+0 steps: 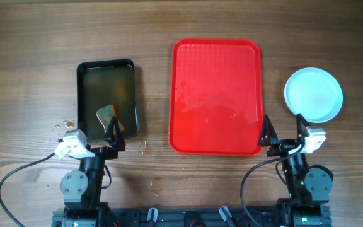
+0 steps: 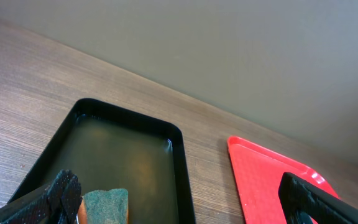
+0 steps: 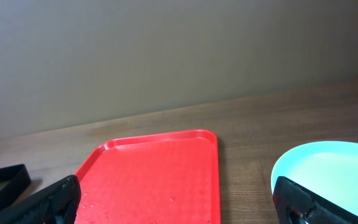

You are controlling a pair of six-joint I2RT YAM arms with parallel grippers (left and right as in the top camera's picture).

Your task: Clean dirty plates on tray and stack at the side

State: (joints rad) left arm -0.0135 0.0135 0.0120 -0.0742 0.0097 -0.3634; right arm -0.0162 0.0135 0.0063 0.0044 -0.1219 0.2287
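The plates (image 1: 313, 94) are being seen from overhead as one pale-blue round shape lying on the bare wood tabletop (image 1: 30, 38), to the right of the red tray (image 1: 216, 69), near it but apart from it; how many are being stacked there cannot be told. The red tray is lying flat at the middle of the table; its textured surface is being shown speckled with droplets (image 1: 207, 107). To its left, well apart, a black tray (image 1: 80, 94) is holding dark liquid; a green sponge (image 1: 106, 113) is lying in its near part, with an orange edge being shown in the left wrist view. The left gripper (image 2: 179, 193) is being held at the near end of the black tray, its fingers (image 2: 64, 193) spread wide and pinching nothing; the right gripper (image 3: 178, 190) is being held well above the table by the near right corner of the red tray, between tray and plates, with its fingers (image 3: 61, 199) likewise spread wide and gripping nothing.
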